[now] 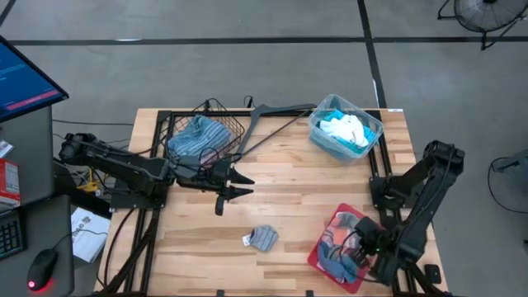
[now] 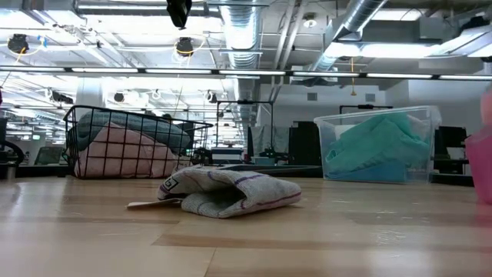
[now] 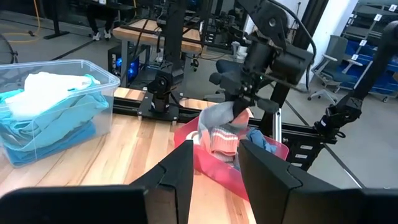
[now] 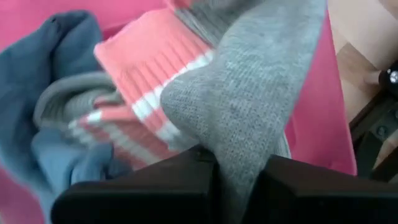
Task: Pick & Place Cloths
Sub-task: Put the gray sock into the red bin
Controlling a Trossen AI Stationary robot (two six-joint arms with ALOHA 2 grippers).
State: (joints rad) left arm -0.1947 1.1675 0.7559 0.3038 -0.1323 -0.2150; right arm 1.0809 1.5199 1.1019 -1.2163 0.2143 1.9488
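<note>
1. Progress: partway, by my reading. Cloths sit in three containers and one lies loose, so sorting is not finished; which container is the goal I cannot tell.
2. Right gripper [image 1: 369, 250], at 4 o'clock on the table, is over the red tray [image 1: 323, 249], jaws clamped on a grey sock [image 4: 249, 106] with a coral, white-striped cuff. The left wrist view shows the sock only partly raised, its cuff still down in the tray.
3. Left gripper [image 1: 241, 185], near table centre toward 9 o'clock, hovers with fingers narrowly parted, holding nothing.
4. Tray contents: a blue cloth [image 4: 59, 81] and more coral-grey knit left inside.
5. Loose cloth [image 1: 264, 238] at 6 o'clock, flat on the wood, well apart from both grippers: pale, soft, thin purple stripes, a tag at one end.
6. Wire basket [image 1: 233, 125] at 11 o'clock: black open mesh, holding a blue-grey striped cloth [image 1: 196, 136] and, in the low view, a pink one [image 2: 123, 158].
7. Clear bin [image 1: 318, 132] at 1 o'clock: rigid see-through plastic, rounded corners, holding turquoise and white cloths [image 1: 345, 128], loosely heaped.
8. Hanger [image 1: 276, 111] at 12 o'clock: dark, thin, rigid, lying flat between basket and bin.
</note>
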